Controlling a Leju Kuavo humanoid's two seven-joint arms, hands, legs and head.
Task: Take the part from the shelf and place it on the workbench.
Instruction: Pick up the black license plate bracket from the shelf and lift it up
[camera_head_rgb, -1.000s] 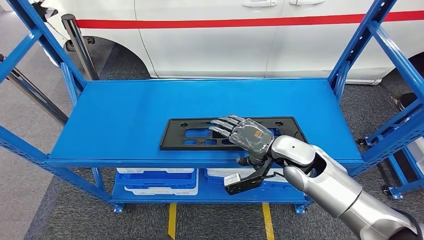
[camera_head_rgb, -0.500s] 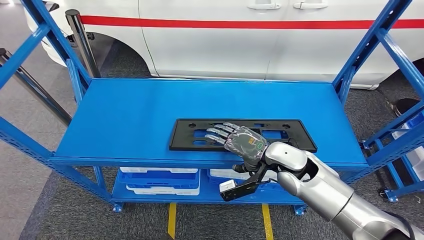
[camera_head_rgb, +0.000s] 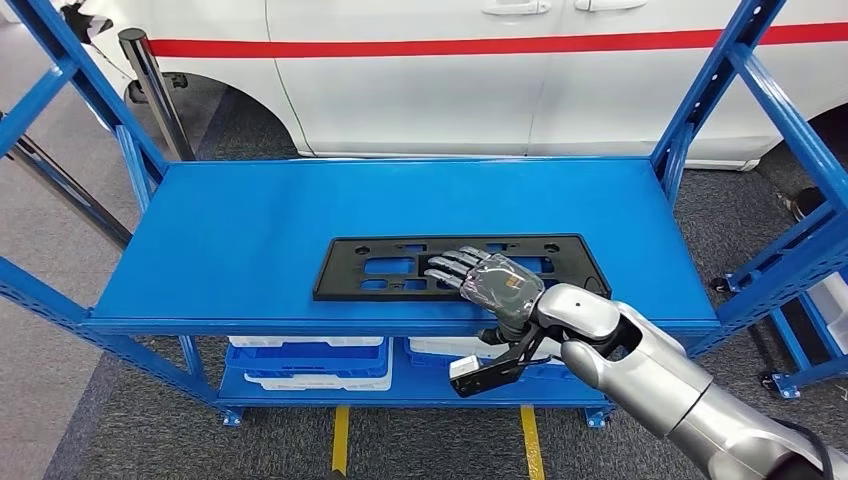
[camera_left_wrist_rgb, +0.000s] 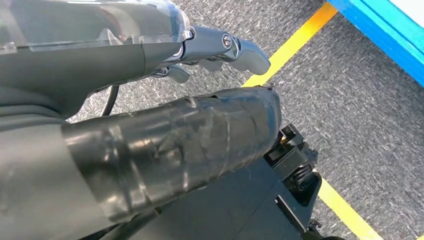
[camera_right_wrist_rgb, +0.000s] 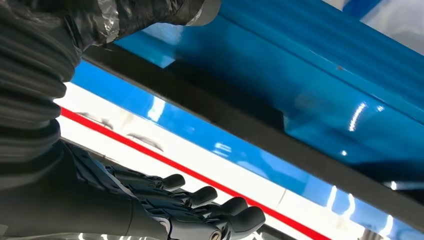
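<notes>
On the blue shelf's (camera_head_rgb: 250, 230) top deck, the part (camera_head_rgb: 380, 268) lies flat toward the front lip, a long black plastic frame with rectangular cutouts and small holes, matte finish. Lots of bare blue metal around it: from the part's middle, wide room at 9 and 12 o'clock, less at 3, and just a thin strip at 6 before the edge. Blue uprights stand at the corners, and a white car (camera_head_rgb: 450, 70) with a red stripe sits right behind at 12.

The right hand (camera_head_rgb: 487, 281) hovers over the part's right half, fingers stretched out flat above it, not wrapped around anything. The right wrist view adds what the head view can't: the thumb sits below the shelf's front lip while the dark fingers (camera_right_wrist_rgb: 200, 200) lie extended above the part's black edge.

The left hand (camera_left_wrist_rgb: 165, 100) hangs over grey carpet with yellow floor tape (camera_left_wrist_rgb: 295, 40), fingers open and extended, holding nothing; can't tell more. Blue and white bins (camera_head_rgb: 315, 358) sit on the lower level.
</notes>
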